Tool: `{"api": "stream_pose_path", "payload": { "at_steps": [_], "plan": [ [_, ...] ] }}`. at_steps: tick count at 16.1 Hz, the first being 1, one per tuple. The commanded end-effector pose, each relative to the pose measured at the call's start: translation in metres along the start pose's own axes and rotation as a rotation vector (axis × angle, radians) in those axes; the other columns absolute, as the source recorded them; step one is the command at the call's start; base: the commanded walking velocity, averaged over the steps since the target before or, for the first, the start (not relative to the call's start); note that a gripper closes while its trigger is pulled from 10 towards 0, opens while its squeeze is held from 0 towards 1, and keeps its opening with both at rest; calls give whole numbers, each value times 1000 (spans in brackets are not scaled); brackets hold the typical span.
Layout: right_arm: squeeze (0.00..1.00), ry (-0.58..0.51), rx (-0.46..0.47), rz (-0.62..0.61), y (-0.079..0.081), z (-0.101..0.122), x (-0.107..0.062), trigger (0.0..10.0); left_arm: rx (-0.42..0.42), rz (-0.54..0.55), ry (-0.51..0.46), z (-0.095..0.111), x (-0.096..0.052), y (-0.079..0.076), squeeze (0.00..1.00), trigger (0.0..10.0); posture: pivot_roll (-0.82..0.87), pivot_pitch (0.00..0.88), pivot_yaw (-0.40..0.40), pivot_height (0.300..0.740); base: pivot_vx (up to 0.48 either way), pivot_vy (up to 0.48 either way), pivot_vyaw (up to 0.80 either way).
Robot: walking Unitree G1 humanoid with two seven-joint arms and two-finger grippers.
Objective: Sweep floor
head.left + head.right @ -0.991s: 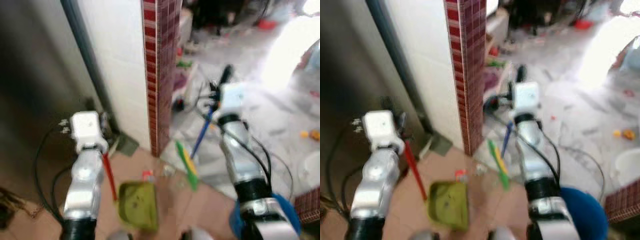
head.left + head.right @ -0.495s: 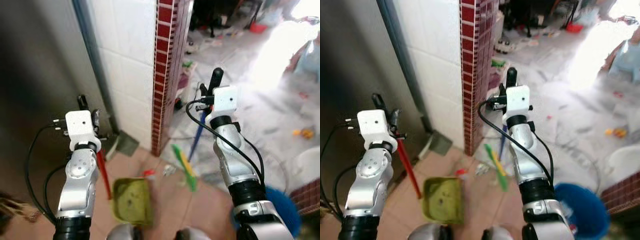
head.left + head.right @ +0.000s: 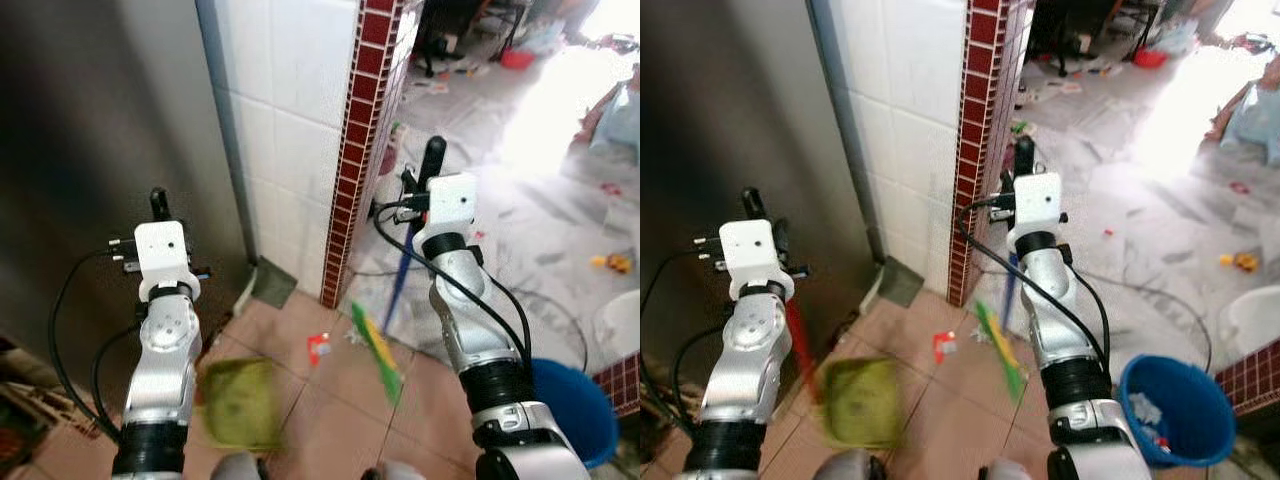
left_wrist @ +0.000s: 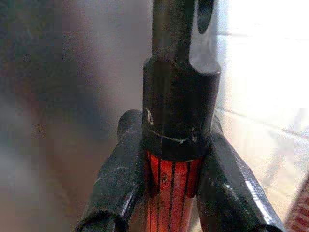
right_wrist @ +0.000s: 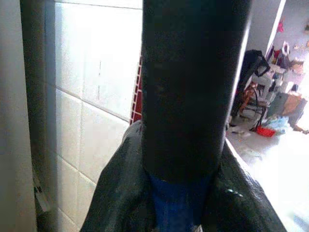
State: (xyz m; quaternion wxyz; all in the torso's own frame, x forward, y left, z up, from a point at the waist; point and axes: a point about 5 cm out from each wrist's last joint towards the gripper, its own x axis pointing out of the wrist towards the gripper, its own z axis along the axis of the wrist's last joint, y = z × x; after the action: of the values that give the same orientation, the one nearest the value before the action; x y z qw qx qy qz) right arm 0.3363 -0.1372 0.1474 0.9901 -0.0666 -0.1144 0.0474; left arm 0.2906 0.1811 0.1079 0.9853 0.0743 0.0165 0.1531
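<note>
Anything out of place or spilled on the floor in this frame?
Yes. A small red and white scrap lies loose on the tiles, between the green dustpan and the broom head. More litter is scattered across the bright floor beyond the red brick pillar.

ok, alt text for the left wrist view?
Two black fingers of the left gripper clamp a ribbed red dustpan handle just below its black end cap. Behind it are a blurred grey panel and white wall tiles.
</note>
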Motion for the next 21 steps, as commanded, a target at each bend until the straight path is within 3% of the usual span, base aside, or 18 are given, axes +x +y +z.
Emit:
{"api": "stream_pose_path", "payload": {
  "at_steps": [1, 5, 21],
  "plan": [
    [0, -72, -25, -10, -6, 16, 6, 10000, -24, 4, -72, 15, 6, -4, 0, 10000, -48, 0, -1, 740, 0, 0, 0],
    [0, -91, -25, 5, -4, 19, 3, 10000, -91, -65, -89, 19, 11, -11, 0, 10000, -67, 0, 2, 740, 0, 0, 0],
    [0, -104, -47, -1, -6, 22, 6, 10000, -102, -92, -117, 24, 13, -12, 0, 10000, -63, 0, 8, 740, 357, 0, -32]
  ]
}}
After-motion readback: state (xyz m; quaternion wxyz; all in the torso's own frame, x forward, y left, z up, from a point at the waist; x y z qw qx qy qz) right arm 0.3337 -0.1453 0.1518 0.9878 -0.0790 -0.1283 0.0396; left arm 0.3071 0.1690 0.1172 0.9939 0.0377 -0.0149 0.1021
